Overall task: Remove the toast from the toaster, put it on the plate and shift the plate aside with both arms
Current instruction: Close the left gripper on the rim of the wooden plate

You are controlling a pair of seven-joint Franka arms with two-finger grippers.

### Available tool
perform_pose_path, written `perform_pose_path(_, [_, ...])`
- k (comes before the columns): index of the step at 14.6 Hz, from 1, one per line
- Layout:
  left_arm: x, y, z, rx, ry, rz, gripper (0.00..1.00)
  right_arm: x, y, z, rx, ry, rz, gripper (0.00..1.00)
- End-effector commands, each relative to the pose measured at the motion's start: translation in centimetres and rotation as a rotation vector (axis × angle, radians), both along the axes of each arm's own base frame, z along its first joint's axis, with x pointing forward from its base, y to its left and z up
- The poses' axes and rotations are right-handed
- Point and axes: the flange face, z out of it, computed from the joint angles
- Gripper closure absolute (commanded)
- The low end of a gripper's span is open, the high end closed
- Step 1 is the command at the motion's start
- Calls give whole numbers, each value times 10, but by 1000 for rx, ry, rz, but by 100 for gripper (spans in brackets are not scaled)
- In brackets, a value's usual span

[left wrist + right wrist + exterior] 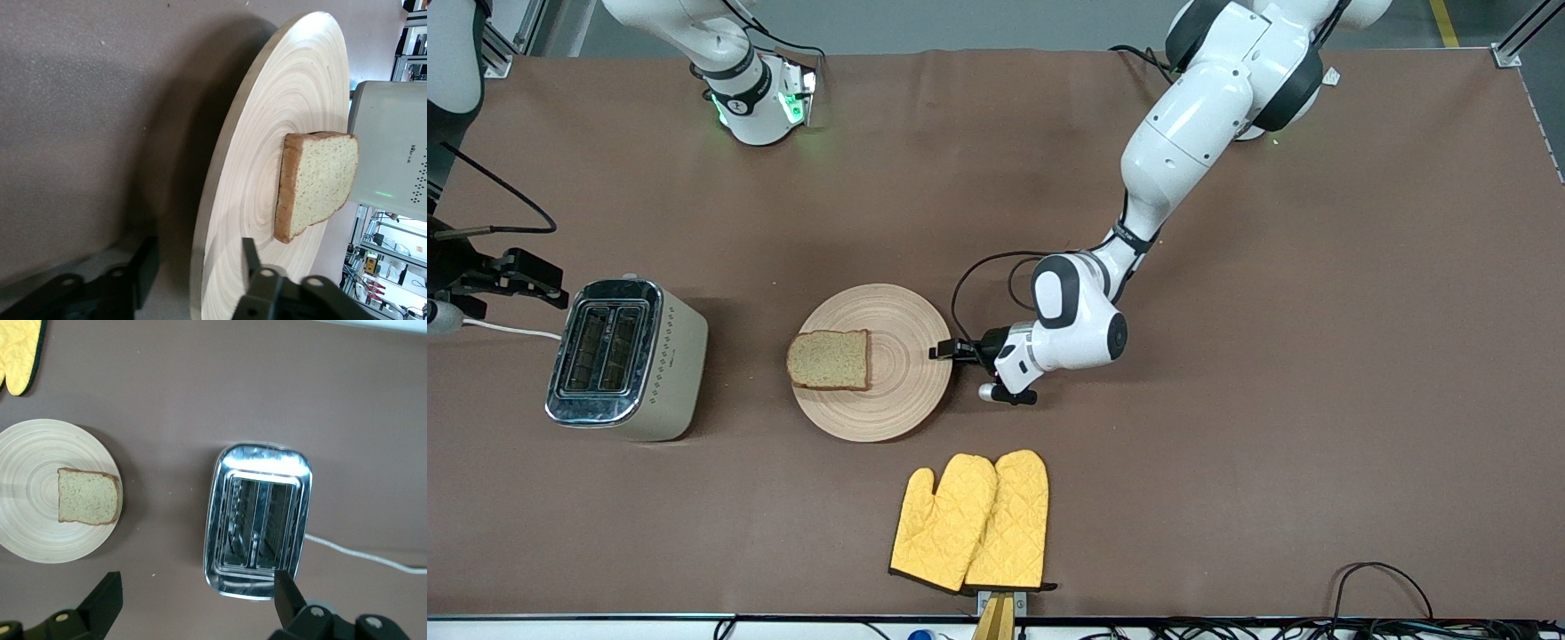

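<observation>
The toast (pixel 829 359) lies flat on the round light-wood plate (pixel 907 356), on the part toward the toaster. My left gripper (pixel 943 351) is low at the plate's rim on the side toward the left arm's end. In the left wrist view its open fingers (pixel 250 260) straddle the rim of the plate (pixel 293 100), one over the plate, one at the table, with the toast (pixel 323 177) further in. My right gripper (pixel 197 587) is open and empty, up over the table by the toaster (pixel 260 520); it shows in the front view (pixel 543 289).
The silver and cream toaster (pixel 627 358), slots empty, stands toward the right arm's end of the plate. Two yellow oven mitts (pixel 974 523) lie nearer to the front camera than the plate. A white cable (pixel 507 331) runs from the toaster.
</observation>
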Motion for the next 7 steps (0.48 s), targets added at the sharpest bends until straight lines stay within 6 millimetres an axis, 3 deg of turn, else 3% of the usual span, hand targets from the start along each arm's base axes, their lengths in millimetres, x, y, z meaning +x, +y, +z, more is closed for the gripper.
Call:
perform_pose_path(1, [4, -2, 0, -16, -25, 11, 100, -1, 2, 5, -13, 7, -75, 0])
perform_pose_path(3, [4, -2, 2, -16, -29, 11, 100, -1, -5, 5, -12, 6, -87, 0])
perform_pose_path(5, [12, -2, 27, 2, -73, -8, 100, 0, -17, 3, 7, 7, -92, 0])
perform_pose_path(7, [25, 21, 39, 51, -102, -29, 100, 0, -21, 1, 21, 9, -72, 0])
